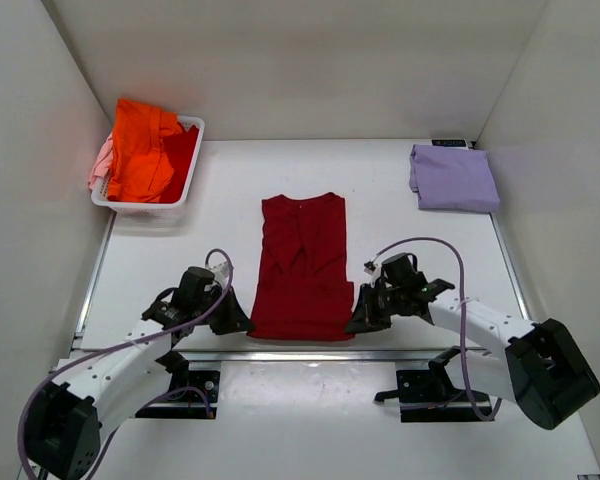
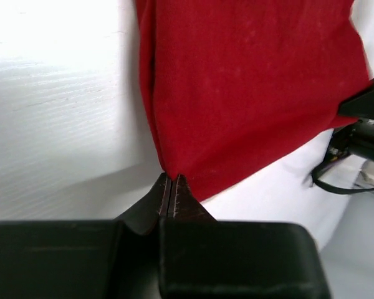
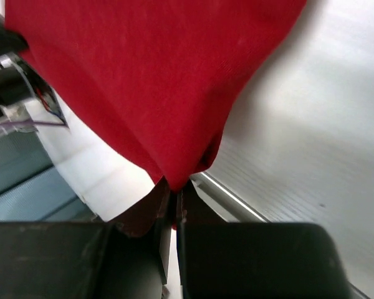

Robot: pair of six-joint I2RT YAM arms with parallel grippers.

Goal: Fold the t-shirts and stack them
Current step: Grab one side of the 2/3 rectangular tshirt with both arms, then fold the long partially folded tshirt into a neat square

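A dark red t-shirt [image 1: 302, 262] lies lengthwise in the middle of the table, sides folded in, collar at the far end. My left gripper [image 1: 242, 325] is shut on its near left hem corner, and the pinched cloth [image 2: 168, 169] shows at the fingertips in the left wrist view. At the near right hem corner my right gripper [image 1: 355, 322] is shut on the same shirt [image 3: 162, 93]. A folded lavender t-shirt [image 1: 453, 178] rests at the far right. An orange t-shirt [image 1: 145, 148] and a pale pink one [image 1: 100, 160] lie heaped in the basket.
The white slatted basket [image 1: 190, 175] stands at the far left, next to the left wall. White walls enclose the table on three sides. A metal strip runs along the table's near edge [image 1: 280, 352], just behind the arm bases.
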